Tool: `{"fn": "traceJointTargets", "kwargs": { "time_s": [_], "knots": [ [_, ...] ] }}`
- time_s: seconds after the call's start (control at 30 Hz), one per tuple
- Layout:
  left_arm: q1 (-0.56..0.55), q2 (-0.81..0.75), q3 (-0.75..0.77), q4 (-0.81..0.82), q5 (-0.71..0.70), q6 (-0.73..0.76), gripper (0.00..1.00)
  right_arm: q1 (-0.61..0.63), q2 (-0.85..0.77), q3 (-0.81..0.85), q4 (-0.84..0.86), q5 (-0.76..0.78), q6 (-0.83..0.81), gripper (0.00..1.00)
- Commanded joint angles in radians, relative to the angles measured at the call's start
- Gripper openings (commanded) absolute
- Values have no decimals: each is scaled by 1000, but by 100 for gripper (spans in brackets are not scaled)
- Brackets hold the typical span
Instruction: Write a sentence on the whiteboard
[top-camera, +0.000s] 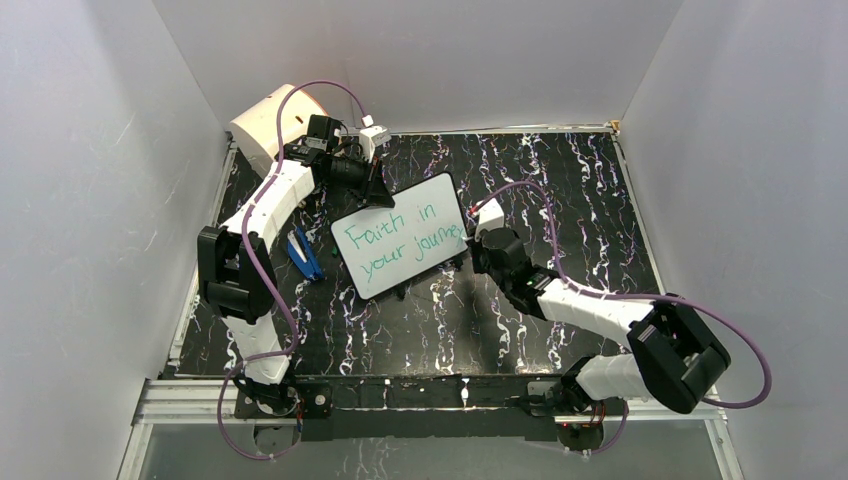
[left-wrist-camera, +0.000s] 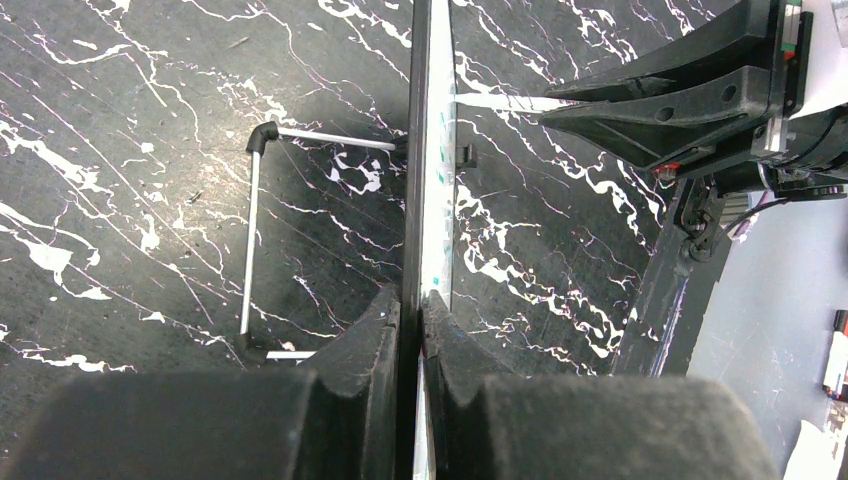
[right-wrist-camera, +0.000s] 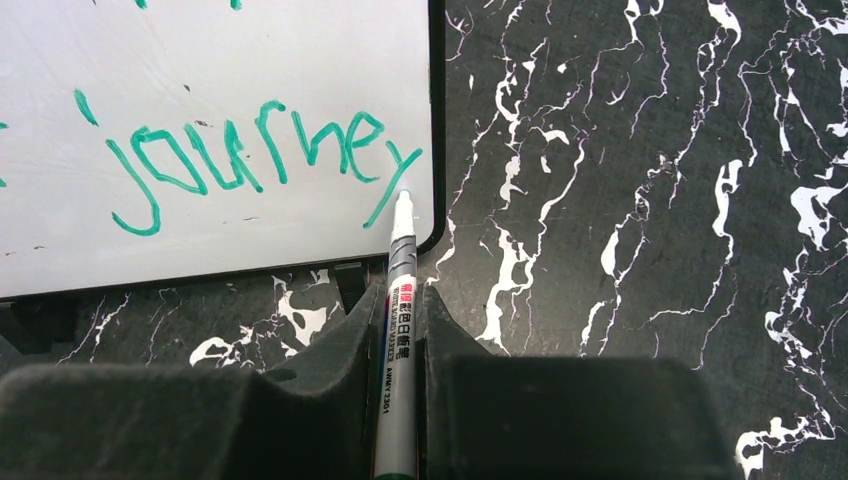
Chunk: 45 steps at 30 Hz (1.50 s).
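The whiteboard (top-camera: 405, 281) stands tilted on the black marbled table, propped on short feet. The sentence (top-camera: 400, 240) in green marker reads "Faith in your journey" in two slanted lines. My left gripper (top-camera: 378, 191) is shut on the board's top edge; in the left wrist view the whiteboard (left-wrist-camera: 437, 150) runs edge-on between the pads of the left gripper (left-wrist-camera: 412, 305). My right gripper (right-wrist-camera: 400, 300) is shut on a silver marker (right-wrist-camera: 400, 270). Its tip rests at the tail of the last "y" of the sentence (right-wrist-camera: 250, 150), near the lower right corner of the whiteboard (right-wrist-camera: 200, 60).
A cream cylindrical drum (top-camera: 265, 125) lies at the back left by the wall. A blue object (top-camera: 305, 255) lies on the table (top-camera: 560, 190) just left of the board. A wire stand (left-wrist-camera: 252, 240) sits behind the board. White walls close in three sides.
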Motion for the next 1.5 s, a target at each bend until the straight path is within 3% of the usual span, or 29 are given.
{"fn": "traceJointTargets", "kwargs": {
  "time_s": [0.0,0.17,0.37,0.63,0.7,0.8,1.13,1.27,1.47],
  "knots": [
    [-24,46,-22,-69,-144,24,0,-7,-72,-8,24,9,11,0],
    [-24,25,-28,-49,-177,7,5,-7,-154,-23,-27,33,18,0],
    [-24,-22,-19,-25,-207,-21,25,-7,-256,-21,-100,48,13,0],
    [-23,-132,-39,24,-272,-85,44,-7,-308,-18,-136,99,-4,0],
    [-25,-167,-49,40,-301,-116,54,-7,-313,-18,-138,100,4,0],
    [-24,-239,-82,84,-378,-162,59,-7,-337,-30,-125,90,13,0],
    [17,-484,-235,150,-734,-358,69,-7,-390,-63,-97,83,-2,0],
    [101,-510,-314,108,-748,-423,68,-7,-414,-70,-98,80,-6,0],
    [200,-501,-421,107,-687,-462,56,-7,-440,-80,-103,77,-9,0]
  ]
}}
